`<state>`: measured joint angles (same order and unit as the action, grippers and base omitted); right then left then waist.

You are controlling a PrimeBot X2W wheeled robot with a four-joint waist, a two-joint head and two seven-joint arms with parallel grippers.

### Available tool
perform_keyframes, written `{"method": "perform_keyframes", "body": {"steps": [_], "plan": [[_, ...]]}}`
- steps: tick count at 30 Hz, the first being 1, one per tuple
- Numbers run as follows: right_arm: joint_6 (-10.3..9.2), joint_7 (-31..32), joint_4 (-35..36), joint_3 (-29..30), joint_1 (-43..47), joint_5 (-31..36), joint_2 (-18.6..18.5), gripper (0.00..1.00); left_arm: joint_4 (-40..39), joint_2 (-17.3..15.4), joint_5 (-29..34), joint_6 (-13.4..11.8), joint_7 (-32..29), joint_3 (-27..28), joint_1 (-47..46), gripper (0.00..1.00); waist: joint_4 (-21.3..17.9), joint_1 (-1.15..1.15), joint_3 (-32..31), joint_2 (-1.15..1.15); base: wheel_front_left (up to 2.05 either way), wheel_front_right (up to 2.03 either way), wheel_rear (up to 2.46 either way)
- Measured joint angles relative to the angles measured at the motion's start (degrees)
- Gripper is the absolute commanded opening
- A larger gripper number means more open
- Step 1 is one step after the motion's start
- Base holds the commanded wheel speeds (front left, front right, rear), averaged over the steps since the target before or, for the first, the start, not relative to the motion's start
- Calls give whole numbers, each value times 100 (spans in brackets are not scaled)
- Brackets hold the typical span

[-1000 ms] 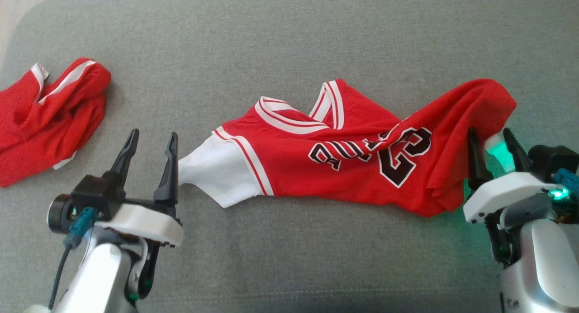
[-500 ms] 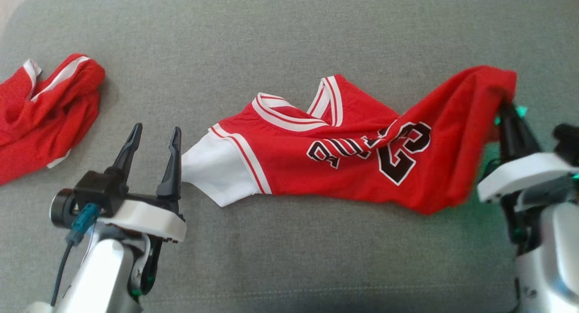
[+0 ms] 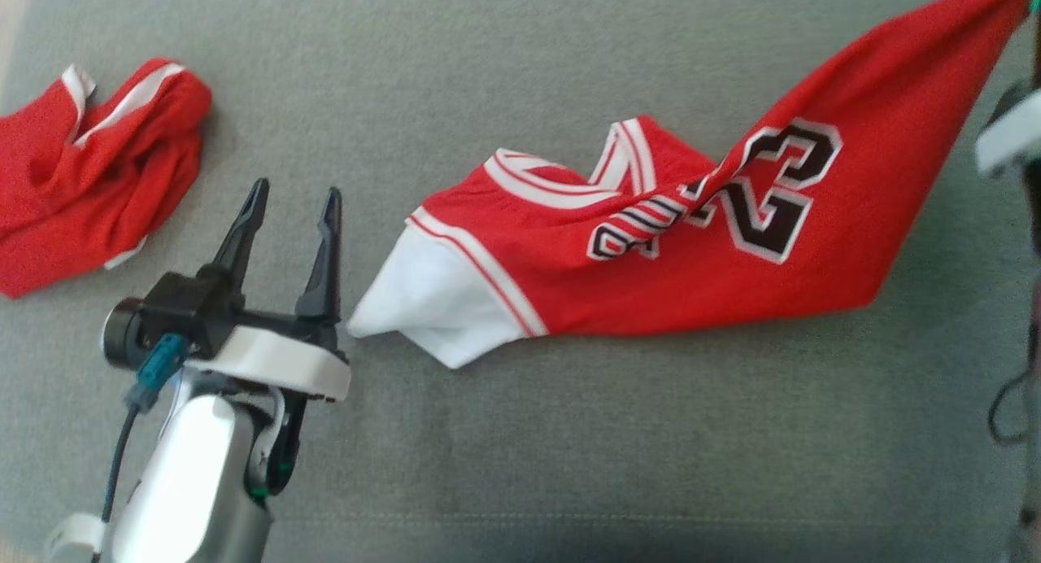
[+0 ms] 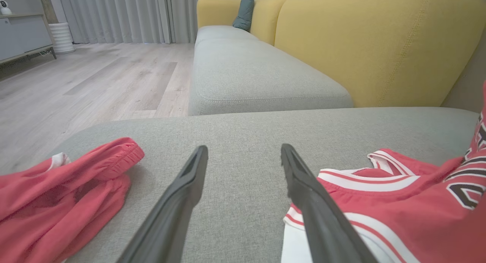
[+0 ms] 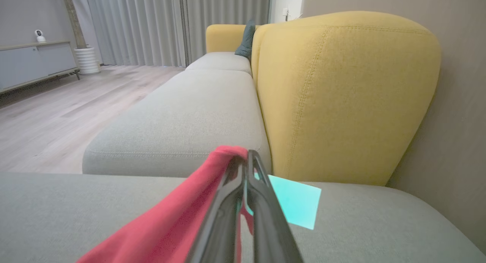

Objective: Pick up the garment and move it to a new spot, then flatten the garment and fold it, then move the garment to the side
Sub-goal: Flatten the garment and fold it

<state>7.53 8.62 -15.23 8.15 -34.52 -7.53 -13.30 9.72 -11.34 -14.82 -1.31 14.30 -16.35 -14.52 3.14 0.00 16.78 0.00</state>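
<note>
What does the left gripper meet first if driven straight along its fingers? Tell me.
Probably bare grey cushion: the left gripper points into the gap between the jersey and the other red garment. Depth is unclear.

The jersey (image 3: 691, 294) is smooth knitted cloth, the grey cushion (image 3: 520, 449) matt, coarse-woven fabric.

Two garments were counted, a jersey (image 3: 651, 294) right and shorts (image 3: 89, 181) far left, and two grippers, left gripper (image 3: 296, 192) and right gripper (image 5: 247, 158).

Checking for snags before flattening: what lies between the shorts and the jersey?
Between shorts and jersey: bare grey cushion and the open left gripper, per the head view.
</note>
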Motion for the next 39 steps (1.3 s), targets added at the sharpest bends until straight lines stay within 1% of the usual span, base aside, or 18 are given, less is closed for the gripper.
{"method": "perform_keyframes", "body": {"steps": [5,9,16,17,18,22,25,27,32,36,39], "plan": [[0,-156,-630,-167,-849,-2,-189,0,-20,133,89,102,0,4,-209,100,193,0,243,0,0,0,0],[0,-378,-1290,-374,-1385,55,-221,0,-22,235,146,188,0,35,-376,100,332,1,458,0,0,0,0],[0,-891,-2530,-755,-1507,167,-167,0,11,366,275,291,0,75,-462,100,487,1,608,0,0,0,0],[0,-958,-2668,-772,-1505,166,-149,33,23,390,279,292,0,83,-462,100,481,0,596,0,0,0,0],[0,-1037,-2786,-789,-1497,166,-134,100,30,413,299,316,0,90,-461,100,472,0,579,0,0,0,0],[0,-1488,-3033,-766,-1301,177,-38,100,120,430,367,349,0,193,-442,100,409,0,462,0,0,0,0],[0,-1867,-3008,-719,-1074,225,48,100,154,427,374,386,0,248,-420,100,333,0,341,0,0,0,0],[0,-2012,-2861,-658,-903,289,103,100,151,427,413,385,1,269,-344,100,266,0,261,0,0,0,0],[0,-2135,-2107,-577,-267,311,383,100,176,415,443,383,0,389,-37,100,101,0,38,0,0,0,0],[0,-2136,-1289,-554,524,332,626,100,188,405,458,383,0,415,46,100,-8,0,-144,0,0,0,0],[0,-1995,-656,-557,1188,332,772,100,188,399,458,381,0,433,58,100,-73,0,-257,0,0,0,0]]}}
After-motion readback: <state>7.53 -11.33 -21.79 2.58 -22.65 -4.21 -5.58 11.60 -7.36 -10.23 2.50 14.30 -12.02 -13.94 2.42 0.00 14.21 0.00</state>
